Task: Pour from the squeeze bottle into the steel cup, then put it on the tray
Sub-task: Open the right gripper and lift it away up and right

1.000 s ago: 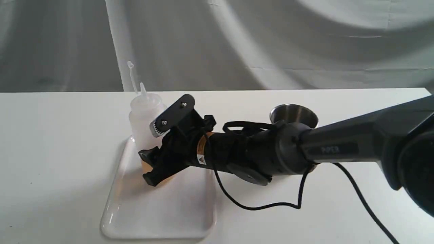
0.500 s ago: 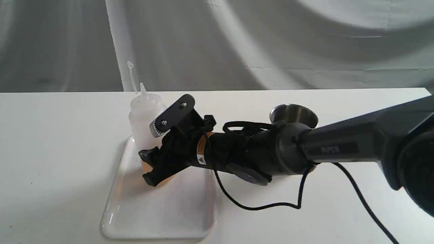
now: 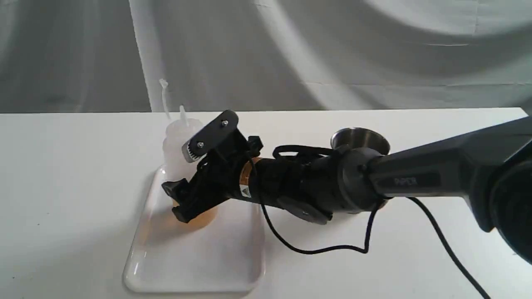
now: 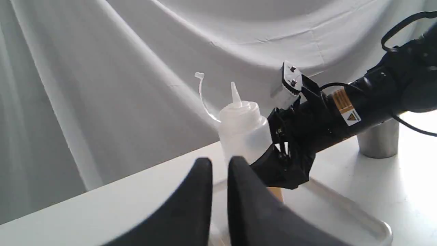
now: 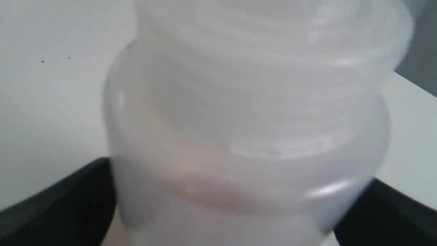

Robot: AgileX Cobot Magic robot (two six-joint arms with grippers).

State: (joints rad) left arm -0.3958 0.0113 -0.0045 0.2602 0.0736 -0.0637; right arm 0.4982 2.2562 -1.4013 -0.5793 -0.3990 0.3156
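The squeeze bottle stands upright on the tray, amber liquid showing at its base and its cap strap sticking up. My right gripper reaches in from the right, open, with a finger on each side of the bottle's lower body. In the right wrist view the bottle fills the frame between two black fingers. The steel cup stands behind my right arm, partly hidden by it. The left wrist view shows my left gripper shut and empty, short of the bottle and the tray.
The right arm's black cable loops over the white table in front of the cup. A grey cloth backdrop hangs behind the table's far edge. Bare tray surface lies in front of the bottle.
The right gripper's fingers have spread and risen slightly. The bottle has dropped a little and moved slightly right, settling upright on the tray.
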